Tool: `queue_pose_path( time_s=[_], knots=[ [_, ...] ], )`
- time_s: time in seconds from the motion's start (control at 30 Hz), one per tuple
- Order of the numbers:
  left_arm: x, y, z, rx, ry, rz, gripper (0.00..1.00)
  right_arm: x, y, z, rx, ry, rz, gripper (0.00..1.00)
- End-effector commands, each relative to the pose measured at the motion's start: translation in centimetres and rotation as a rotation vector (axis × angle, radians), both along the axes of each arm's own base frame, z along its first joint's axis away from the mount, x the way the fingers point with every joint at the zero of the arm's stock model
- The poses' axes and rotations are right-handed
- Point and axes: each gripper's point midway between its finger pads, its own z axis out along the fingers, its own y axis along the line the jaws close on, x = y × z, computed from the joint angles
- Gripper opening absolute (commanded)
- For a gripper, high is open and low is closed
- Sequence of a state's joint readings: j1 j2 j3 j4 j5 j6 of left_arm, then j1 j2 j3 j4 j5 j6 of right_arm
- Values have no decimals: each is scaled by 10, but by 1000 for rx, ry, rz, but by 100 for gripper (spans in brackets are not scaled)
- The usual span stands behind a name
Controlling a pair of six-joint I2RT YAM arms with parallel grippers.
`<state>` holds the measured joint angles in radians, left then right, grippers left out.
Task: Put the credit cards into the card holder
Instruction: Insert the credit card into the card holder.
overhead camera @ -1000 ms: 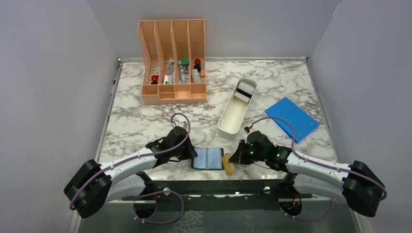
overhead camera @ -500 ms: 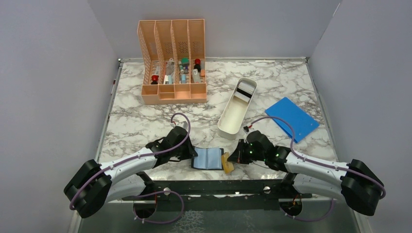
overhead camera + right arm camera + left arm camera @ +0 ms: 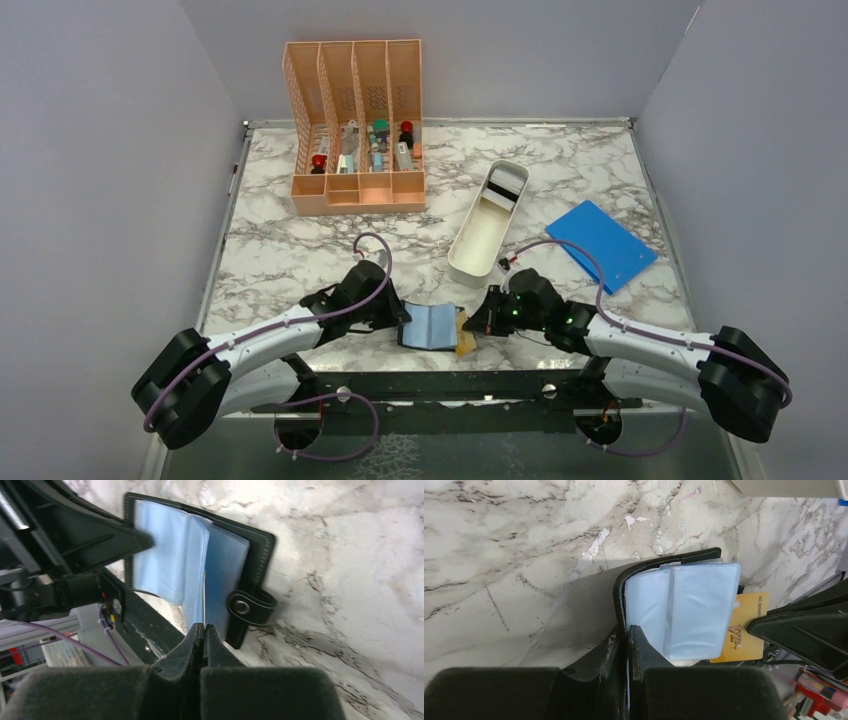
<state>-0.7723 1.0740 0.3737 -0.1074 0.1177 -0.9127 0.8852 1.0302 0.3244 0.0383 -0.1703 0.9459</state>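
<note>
Here, the card holder (image 3: 432, 327) is lying open on the marble table (image 3: 300, 250), just on the near side of the white oblong tray (image 3: 478, 245) and slightly left of that tray's near end. It is showing a black stitched cover with pale blue, see-through plastic sleeves (image 3: 694, 610) rising from its middle like pages, and a black snap tab (image 3: 250, 607) with a metal stud is sticking out from the side directly below the tray's near end. The left gripper (image 3: 628, 630) is clamping the holder's far-from-tray edge, its fingers pressed together on the cover. The right gripper (image 3: 204, 627) is pinching a gold card (image 3: 744, 635) printed with "VIP", fingers squeezed tight on it, so that the wrist view is catching the card only edge-on. One side of that card is hiding behind the outermost sleeve; whether it is sitting inside a slot I cannot tell. Compared with a second ago, the holder is looking about as wide from above, and its sleeves are still showing. The gold card, which was standing clear beside the tab side, is now overlapping the holder, and the right gripper has edged leftward with it, while the left arm is staying where it was.
</note>
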Motion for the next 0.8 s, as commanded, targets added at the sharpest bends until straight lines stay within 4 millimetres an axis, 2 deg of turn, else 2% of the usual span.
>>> queue_pose_path(
  time_s=[0.0, 0.1, 0.23, 0.47, 0.63, 0.77],
  knots=[
    [-7, -15, 6, -103, 22, -30, 12, 2, 17, 31, 142, -60, 30, 1],
    [-11, -24, 10, -168, 34, -51, 12, 3, 23, 40, 186, -75, 35, 1],
    [-15, -30, 10, -203, 53, -67, 16, 6, 29, 42, 199, -71, 40, 1],
    [-15, -26, 17, -211, 43, -51, 41, 13, 31, 26, 145, -60, 25, 1],
    [-10, -20, 32, -218, -8, -11, 54, 16, 32, 20, 125, -62, 24, 1],
    [-8, -16, 39, -234, -43, 4, 58, 17, 34, 18, 122, -57, 27, 1]
  ],
)
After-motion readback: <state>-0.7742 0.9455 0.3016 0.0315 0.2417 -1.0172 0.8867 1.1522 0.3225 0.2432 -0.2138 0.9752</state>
